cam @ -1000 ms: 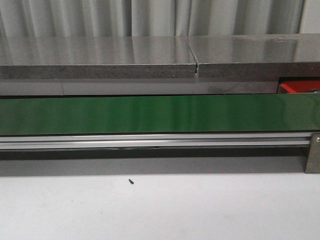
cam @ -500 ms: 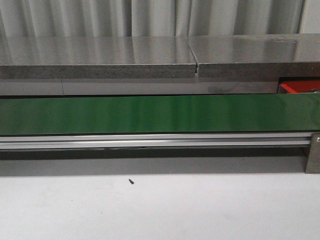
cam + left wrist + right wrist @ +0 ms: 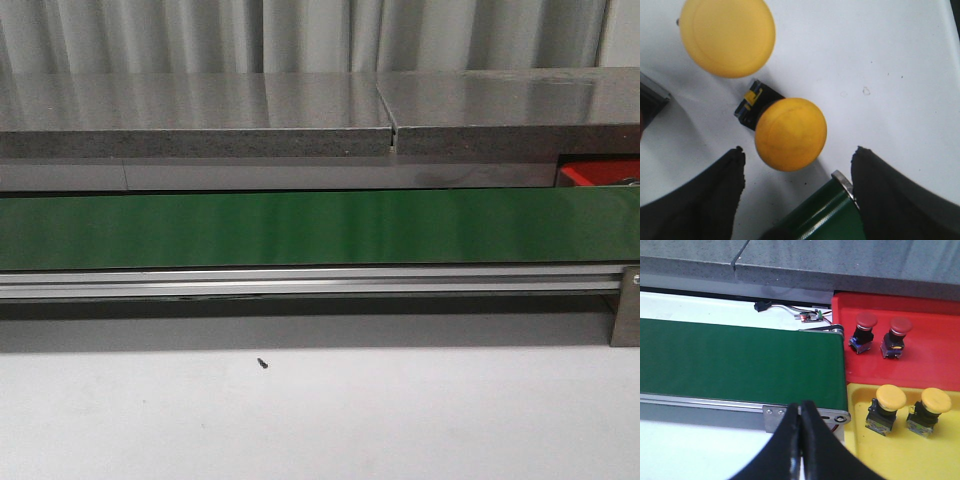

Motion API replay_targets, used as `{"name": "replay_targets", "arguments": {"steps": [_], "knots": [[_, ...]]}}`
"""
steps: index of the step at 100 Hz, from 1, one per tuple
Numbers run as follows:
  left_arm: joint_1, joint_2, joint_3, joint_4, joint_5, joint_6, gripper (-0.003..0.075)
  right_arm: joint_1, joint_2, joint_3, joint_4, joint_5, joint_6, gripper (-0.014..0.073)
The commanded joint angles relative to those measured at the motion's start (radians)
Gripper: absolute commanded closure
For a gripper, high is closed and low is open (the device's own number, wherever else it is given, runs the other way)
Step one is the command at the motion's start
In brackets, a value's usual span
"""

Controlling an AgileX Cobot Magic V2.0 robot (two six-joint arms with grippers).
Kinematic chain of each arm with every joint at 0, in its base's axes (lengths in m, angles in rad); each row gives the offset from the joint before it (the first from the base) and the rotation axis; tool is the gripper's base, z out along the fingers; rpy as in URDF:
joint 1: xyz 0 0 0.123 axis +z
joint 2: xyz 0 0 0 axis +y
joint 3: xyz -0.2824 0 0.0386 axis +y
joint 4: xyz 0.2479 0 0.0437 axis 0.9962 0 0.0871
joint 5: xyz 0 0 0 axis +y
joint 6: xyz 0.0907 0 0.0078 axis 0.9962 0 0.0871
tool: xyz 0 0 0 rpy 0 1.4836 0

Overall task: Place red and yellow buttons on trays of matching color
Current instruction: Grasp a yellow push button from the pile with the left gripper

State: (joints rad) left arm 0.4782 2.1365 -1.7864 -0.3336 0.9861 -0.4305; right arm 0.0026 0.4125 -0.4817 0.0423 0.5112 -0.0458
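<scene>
Two yellow buttons lie on the white table in the left wrist view. One shows its round cap [image 3: 727,36]. The other [image 3: 790,134] is tipped over, black base showing. My left gripper [image 3: 799,150] is open just over the tipped button, both fingers apart from it. In the right wrist view, the red tray [image 3: 930,360] holds two red buttons [image 3: 865,325] [image 3: 900,332]. The yellow tray [image 3: 900,455] holds two yellow buttons [image 3: 890,402] [image 3: 935,405]. My right gripper [image 3: 801,407] is shut and empty, by the belt's end. A corner of the red tray [image 3: 600,172] shows in the front view.
The long green belt [image 3: 300,228] runs across the front view on a metal rail [image 3: 300,282], below a grey stone ledge [image 3: 200,120]. Its end roller [image 3: 825,215] lies near my left fingers. A small circuit board with wires [image 3: 807,316] sits behind the belt. A tiny dark screw [image 3: 262,363] lies on the table.
</scene>
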Motion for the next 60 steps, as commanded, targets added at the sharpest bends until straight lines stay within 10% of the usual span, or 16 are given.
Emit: {"name": "replay_targets", "arguments": {"steps": [1, 30, 60], "knots": [[-0.003, -0.043, -0.031, -0.024, -0.044, -0.012, 0.0282, 0.002, 0.004, -0.025, 0.000, -0.068, -0.001, 0.0708], [-0.003, -0.005, -0.031, -0.035, -0.104, -0.012, 0.0297, 0.002, 0.004, -0.025, 0.000, -0.068, -0.001, 0.0708], [-0.003, -0.007, -0.044, -0.040, -0.104, -0.012, 0.0585, 0.002, 0.004, -0.025, 0.000, -0.068, -0.001, 0.0708]]}}
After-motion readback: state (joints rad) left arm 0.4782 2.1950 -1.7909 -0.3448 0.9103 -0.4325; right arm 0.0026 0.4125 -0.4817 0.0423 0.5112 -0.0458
